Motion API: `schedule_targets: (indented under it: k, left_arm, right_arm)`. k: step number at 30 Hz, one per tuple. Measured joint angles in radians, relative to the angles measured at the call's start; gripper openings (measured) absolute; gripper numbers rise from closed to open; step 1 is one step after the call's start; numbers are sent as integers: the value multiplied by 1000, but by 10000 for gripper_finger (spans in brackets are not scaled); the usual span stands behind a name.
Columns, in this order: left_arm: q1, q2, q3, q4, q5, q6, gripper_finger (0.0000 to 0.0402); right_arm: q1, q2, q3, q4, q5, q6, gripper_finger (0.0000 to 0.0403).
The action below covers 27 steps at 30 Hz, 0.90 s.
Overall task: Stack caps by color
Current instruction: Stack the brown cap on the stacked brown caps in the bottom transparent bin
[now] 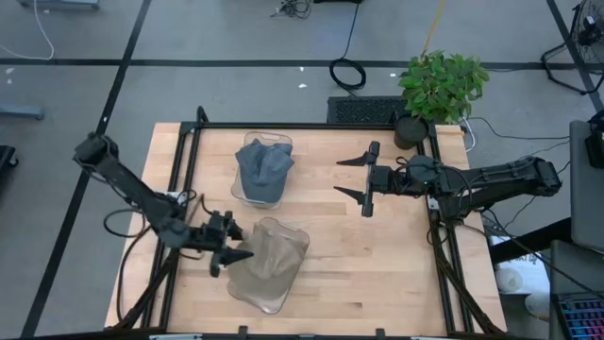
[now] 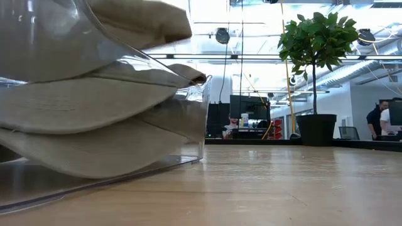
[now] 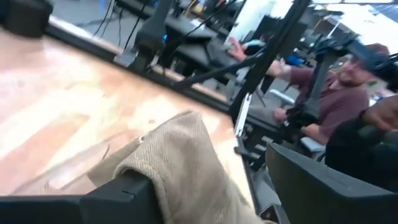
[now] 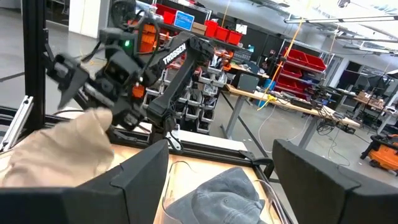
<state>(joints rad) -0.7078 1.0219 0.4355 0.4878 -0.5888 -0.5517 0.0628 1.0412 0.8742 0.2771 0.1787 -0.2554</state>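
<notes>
My left claw [image 1: 229, 255] hangs at the near-left edge of the worktop [image 1: 377, 264], jaws spread and gripping nothing, its tips just at the tan caps [image 1: 269, 260] piled in the near clear bin [image 1: 294, 238]. My right claw [image 1: 362, 179] waits wide open and empty over the worktop's far right, beside the far bin [image 1: 247, 195] that holds the blue-grey caps [image 1: 263, 167]. No cap lies loose on the worktop, so sorting looks nearly complete. Risks, as I judge them: the floppy top tan cap rises above the bin rim and could catch on my left fingertips as I withdraw, sliding out or dragging the light bin.
</notes>
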Motion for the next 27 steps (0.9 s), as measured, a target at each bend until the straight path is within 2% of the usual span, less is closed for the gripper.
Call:
schedule_targets:
  k: [9,15,17,21,27]
  left_arm:
    - [91,186,0,41,104,-166,265]
    - [144,250,82,50,255,-165,264]
    - [157,249,126,-8,302,-112,266]
    - [161,242,222,-245,305,-35,266]
    - [187,241,315,-497,300,-90,266]
  right_arm:
    - [0,0,0,0,0,-18,274]
    - [0,0,0,0,2,-18,274]
    - [0,0,0,-1,2,-18,274]
    - [0,0,0,-3,2,-18,274]
    - [0,0,0,-6,3,-18,274]
